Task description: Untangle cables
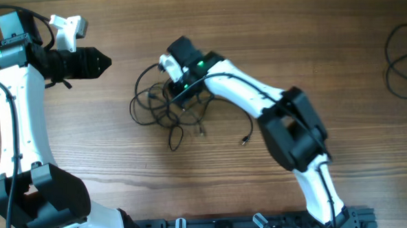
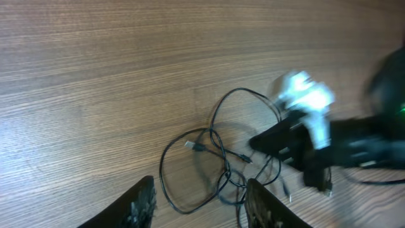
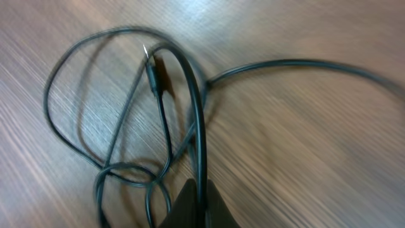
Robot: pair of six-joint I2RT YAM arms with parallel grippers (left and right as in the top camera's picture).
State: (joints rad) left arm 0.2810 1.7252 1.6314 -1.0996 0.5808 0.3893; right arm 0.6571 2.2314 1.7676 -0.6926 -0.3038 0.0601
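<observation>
Overhead view: the cables (image 1: 163, 107) are thin, round black cords looped into a loose knot. Its long axis runs sideways across the counter (image 1: 289, 28), a streaky brown wood grain, and small plug ends trail toward the right arm's base. The knot sits just beneath the right hand (image 3: 197, 189), with loops fanning out beyond its fingertips. In the right wrist view that hand is pinched closed on one strand. The left hand (image 1: 105, 62) hangs well apart, pointing at the knot, its fingers apart and empty.

Probably a robotics lab: wood-grain table (image 1: 193, 190), two mounted robot arms (image 1: 14, 101).
</observation>
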